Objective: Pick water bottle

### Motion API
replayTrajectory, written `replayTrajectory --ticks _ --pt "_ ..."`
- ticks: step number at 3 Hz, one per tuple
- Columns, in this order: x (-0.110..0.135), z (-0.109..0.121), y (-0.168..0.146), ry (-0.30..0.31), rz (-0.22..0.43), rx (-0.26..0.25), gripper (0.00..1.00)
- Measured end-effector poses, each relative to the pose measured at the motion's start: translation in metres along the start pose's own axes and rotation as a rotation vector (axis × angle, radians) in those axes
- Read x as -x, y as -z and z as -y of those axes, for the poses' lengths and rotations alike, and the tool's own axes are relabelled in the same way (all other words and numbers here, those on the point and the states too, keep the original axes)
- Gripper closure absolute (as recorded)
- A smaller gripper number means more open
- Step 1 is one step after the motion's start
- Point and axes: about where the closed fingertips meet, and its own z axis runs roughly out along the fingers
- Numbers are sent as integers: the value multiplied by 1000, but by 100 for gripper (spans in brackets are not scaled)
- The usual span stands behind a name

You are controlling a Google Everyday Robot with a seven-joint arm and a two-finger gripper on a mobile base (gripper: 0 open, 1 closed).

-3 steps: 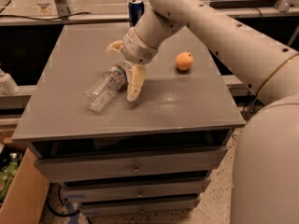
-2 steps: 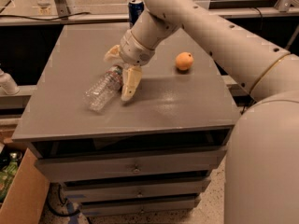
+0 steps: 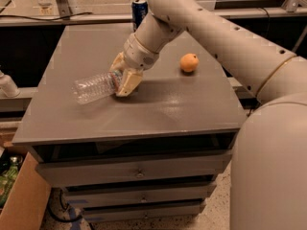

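Note:
The water bottle [image 3: 94,86] is clear, ribbed plastic and lies almost level over the left middle of the grey cabinet top [image 3: 182,104], its base pointing left. My gripper [image 3: 121,77] is at the bottle's cap end, and its beige fingers [image 3: 129,83] are closed around the neck and label area. The cap is hidden inside the gripper. I cannot tell whether the bottle's base is resting on the top or is just above it. My arm reaches in from the upper right.
An orange [image 3: 189,62] sits to the right of the gripper. A blue soda can [image 3: 139,10] stands at the back edge. The cabinet has drawers [image 3: 139,169] below. A cardboard box [image 3: 21,200] stands on the floor at lower left.
The gripper has closed on the bottle's neck end. The bottle has swung from lying diagonally to nearly level, with its base now further left.

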Motion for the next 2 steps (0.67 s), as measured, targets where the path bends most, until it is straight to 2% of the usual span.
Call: replayTrajectory --ticks 1,2 --pt "2 -12 15 -21 -2 -28 88" --pt "10 -31 45 -43 -1 -103 100"
